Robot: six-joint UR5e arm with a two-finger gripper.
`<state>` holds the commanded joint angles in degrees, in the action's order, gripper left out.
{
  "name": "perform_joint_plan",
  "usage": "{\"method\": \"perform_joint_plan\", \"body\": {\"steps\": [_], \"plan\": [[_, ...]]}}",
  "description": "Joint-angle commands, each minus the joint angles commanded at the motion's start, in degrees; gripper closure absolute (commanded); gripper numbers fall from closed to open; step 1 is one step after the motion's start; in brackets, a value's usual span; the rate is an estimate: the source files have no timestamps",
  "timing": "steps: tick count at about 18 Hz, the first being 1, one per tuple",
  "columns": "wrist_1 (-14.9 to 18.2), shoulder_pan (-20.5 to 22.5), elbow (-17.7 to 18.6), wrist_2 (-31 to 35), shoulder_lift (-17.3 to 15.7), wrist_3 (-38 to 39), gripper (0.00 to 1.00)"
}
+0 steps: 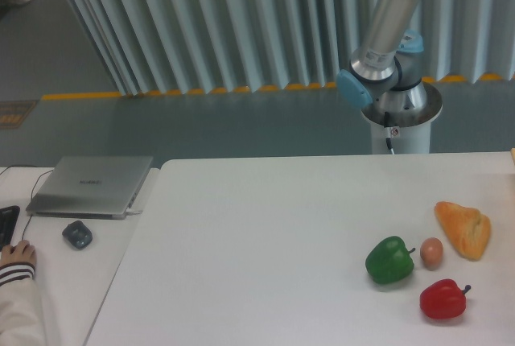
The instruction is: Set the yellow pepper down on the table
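On large plain white bench [265,241]: glossy green pepper [390,261], red pepper [442,299], egg, bread clustered right. Yellow pepper not visible; pincer out of frame, state unknown. Silver-blue arm [386,28] raised behind bench.
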<state>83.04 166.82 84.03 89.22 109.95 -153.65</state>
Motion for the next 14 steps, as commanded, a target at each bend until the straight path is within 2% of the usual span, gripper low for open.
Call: {"method": "perform_joint_plan", "body": {"steps": [2, 5, 10, 14], "plan": [[2.9, -0.4, -0.8, -3.3, -0.4, 4.2, 0.6], [4.5, -3.4, -1.1, -7.0, -1.5, 13.9, 0.6], [4.3, -9.1, -0.6, -7.7, -2.4, 26.2, 0.6], [3.2, -13.5, 1.2, -8.9, -2.6, 35.9, 0.6]]}}
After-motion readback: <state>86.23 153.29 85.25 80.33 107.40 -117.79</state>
